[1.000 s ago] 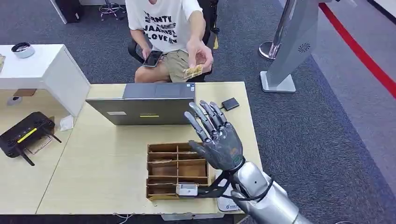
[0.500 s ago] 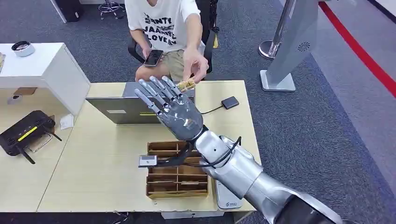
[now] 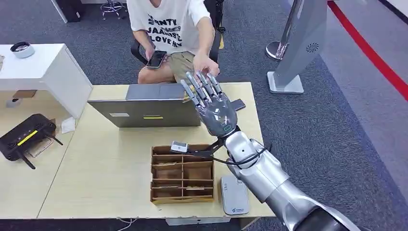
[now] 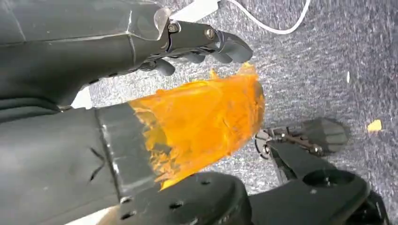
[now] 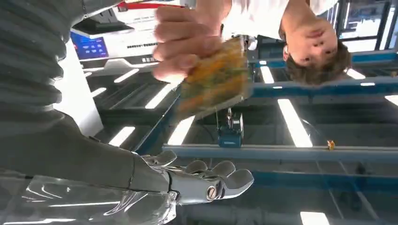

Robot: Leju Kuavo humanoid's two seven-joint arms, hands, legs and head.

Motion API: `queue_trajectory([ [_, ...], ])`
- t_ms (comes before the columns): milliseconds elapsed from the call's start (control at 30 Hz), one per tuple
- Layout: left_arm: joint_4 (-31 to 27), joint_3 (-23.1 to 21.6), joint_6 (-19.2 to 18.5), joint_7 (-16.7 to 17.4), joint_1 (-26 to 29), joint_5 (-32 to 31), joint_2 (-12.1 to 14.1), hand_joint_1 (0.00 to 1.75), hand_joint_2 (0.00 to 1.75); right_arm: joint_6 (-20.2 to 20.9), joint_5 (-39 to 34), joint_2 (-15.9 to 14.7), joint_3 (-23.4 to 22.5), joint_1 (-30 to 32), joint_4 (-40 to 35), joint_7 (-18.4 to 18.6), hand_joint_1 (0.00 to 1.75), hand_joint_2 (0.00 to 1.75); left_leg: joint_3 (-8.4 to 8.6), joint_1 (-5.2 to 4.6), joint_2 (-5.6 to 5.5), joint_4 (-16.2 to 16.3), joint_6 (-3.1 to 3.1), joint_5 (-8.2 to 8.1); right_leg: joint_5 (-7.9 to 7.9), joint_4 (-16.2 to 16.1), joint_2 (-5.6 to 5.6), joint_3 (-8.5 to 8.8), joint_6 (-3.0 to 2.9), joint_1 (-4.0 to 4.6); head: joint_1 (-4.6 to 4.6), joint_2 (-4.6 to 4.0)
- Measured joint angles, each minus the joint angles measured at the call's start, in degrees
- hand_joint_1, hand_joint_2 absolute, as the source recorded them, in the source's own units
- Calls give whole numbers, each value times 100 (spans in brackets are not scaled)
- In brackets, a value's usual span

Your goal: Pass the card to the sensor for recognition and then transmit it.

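Your head camera looks down on the pale wooden desk (image 3: 110, 159); the right wrist camera shares the seated person's hand (image 5: 187, 40).

Office: carpeted floor (image 3: 308, 125), desks, laptop (image 3: 146, 107), router (image 3: 25, 137).

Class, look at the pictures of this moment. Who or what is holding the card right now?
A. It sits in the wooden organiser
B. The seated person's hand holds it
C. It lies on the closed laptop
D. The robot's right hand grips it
B. In the right wrist view the person's hand grips the card, while the robot's right hand, fingers spread, reaches toward it without holding anything.
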Motion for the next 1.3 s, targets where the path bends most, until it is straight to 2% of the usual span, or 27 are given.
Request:
queue_trajectory([
  [100, 0, 0, -2, 31, 1, 70, 13, 0, 0, 11, 20, 44, 0, -53, 267, 169, 0, 175, 0, 0, 1, 0, -5, 3, 1, 2, 1, 1, 1, 0, -2, 0],
  [133, 0, 0, -2, 33, 1, 92, 13, 0, 0, 13, 13, 61, 0, -82, 361, 204, 23, 175, 0, 0, 0, 0, -5, 3, 1, 3, 1, 1, 1, 0, 2, 0],
  [167, 0, 0, -2, 33, 1, 105, 13, 0, 0, 11, -22, 85, 0, -112, 460, 219, 141, 175, 0, 0, 0, 0, -5, 3, 1, 3, 1, 1, 1, 0, 0, 0],
  [200, 0, 0, -2, 33, 2, 118, 13, 0, 0, 7, -50, 118, 0, -144, 555, 228, 145, 175, 0, 0, 0, 0, -5, 3, 2, 3, 1, 0, 1, 0, 0, 0],
  [233, 0, 0, -2, 33, 2, 122, 13, 0, 0, 2, -70, 142, 0, -166, 628, 243, 171, 175, 0, 0, 0, 0, -5, 4, 1, 3, 1, 1, 1, 0, 0, 0],
  [600, 0, 0, -2, 15, 32, 83, 35, 0, 0, -2, -151, 201, 0, -189, 875, 317, 175, 175, 0, 0, -1, 0, -5, 3, 1, 2, 0, 0, 1, 0, 0, 0],
  [1133, 0, -11, 0, -41, 73, -26, 55, 0, 0, -2, -254, 138, -129, -109, 831, 385, 175, 175, 1, 0, -1, 0, -5, 3, 1, 2, 1, -2, 1, 0, 0, 0],
  [1300, 0, -15, 15, -83, 78, -50, 68, 0, 0, -2, -512, 96, -219, 56, 632, 286, 175, 175, 1, 0, -1, 0, -5, 3, 1, 2, 1, -2, 1, 1, 0, 0],
])
